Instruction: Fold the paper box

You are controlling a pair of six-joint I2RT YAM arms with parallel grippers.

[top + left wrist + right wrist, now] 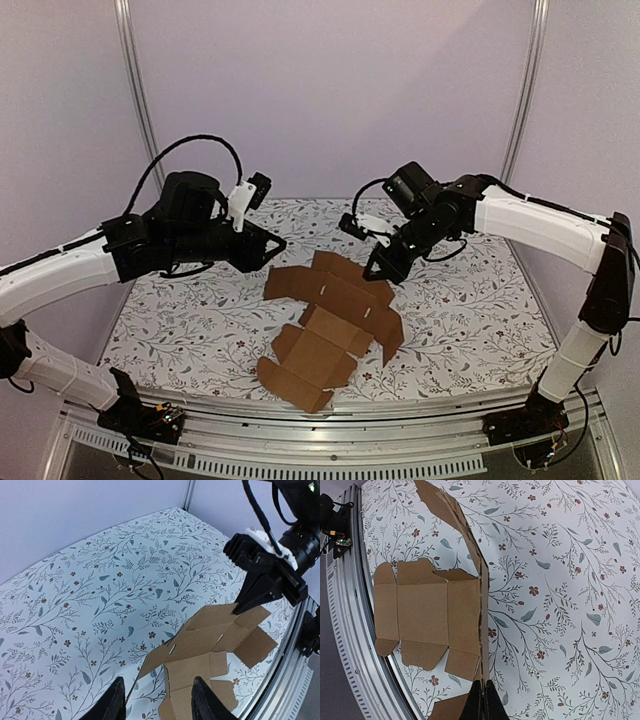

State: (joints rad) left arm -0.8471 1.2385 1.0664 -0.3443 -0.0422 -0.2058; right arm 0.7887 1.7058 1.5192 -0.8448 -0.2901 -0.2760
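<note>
The paper box [325, 340] lies mostly unfolded on the flowered surface [180, 320], a brown sheet of joined panels and flaps. Its near panels rest flat, while the long far panel is tipped up off the surface.

The right gripper [482, 687] is clenched on that raised panel. In the right wrist view its two fingers meet on the thin cardboard edge, which runs straight away from them, seen edge-on, and the flat panels spread out to one side. From above, the right gripper [373, 272] pinches the box at its far right side, coming down at a slant.

The left gripper [159, 680] is released - its fingers [117, 702] stand wide apart. In the left wrist view a corner of the box lies between and beneath them, with more cardboard reaching under the other finger. Whether either finger touches the cardboard cannot be told. In the overhead view the left gripper [275, 245] points at the box's far left corner, just beside it, across the raised panel from the right gripper.
</note>
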